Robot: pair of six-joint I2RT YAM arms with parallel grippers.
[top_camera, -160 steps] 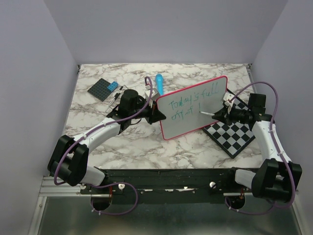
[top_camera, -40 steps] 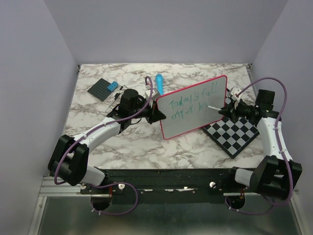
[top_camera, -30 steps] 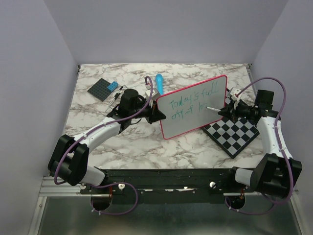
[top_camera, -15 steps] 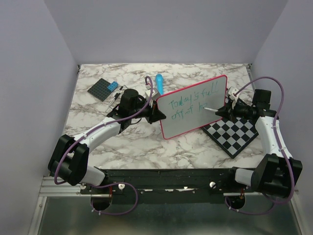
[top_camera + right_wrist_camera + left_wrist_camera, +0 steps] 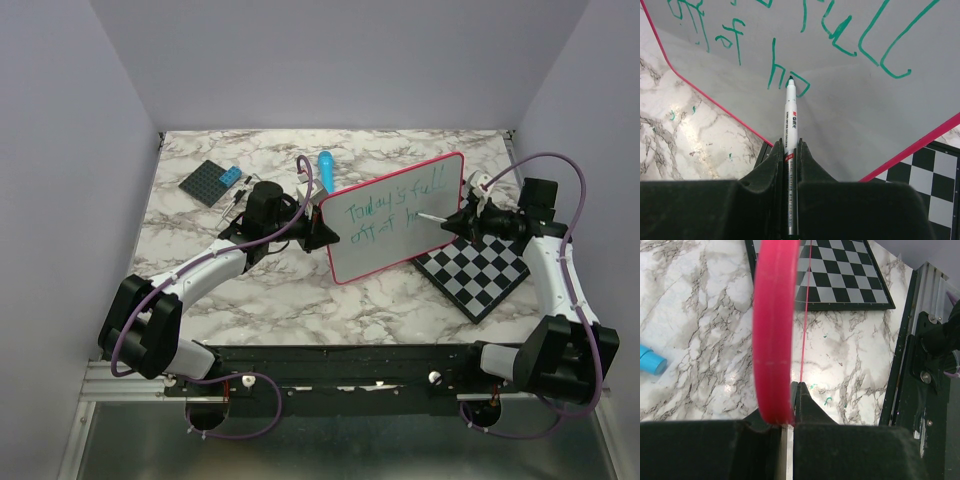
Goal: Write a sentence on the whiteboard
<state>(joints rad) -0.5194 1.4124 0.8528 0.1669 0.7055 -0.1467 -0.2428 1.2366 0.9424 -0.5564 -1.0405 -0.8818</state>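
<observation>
Right gripper (image 5: 790,146) clamps the marker (image 5: 790,107), tip on the whiteboard (image 5: 385,255); left gripper (image 5: 788,407) clamps the whiteboard's rim. Best to press lightly and evenly.

My marble table (image 5: 250,290) bore a chessboard (image 5: 480,272) below my right gripper (image 5: 452,222), and a blue tube (image 5: 325,168) and dark plate (image 5: 212,182) beyond my left gripper (image 5: 322,232).

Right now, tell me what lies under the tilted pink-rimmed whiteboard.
Beneath the pink-rimmed whiteboard lie marble tabletop and part of the black-and-white checkered board; from above, the whiteboard covers that board's left corner.
</observation>
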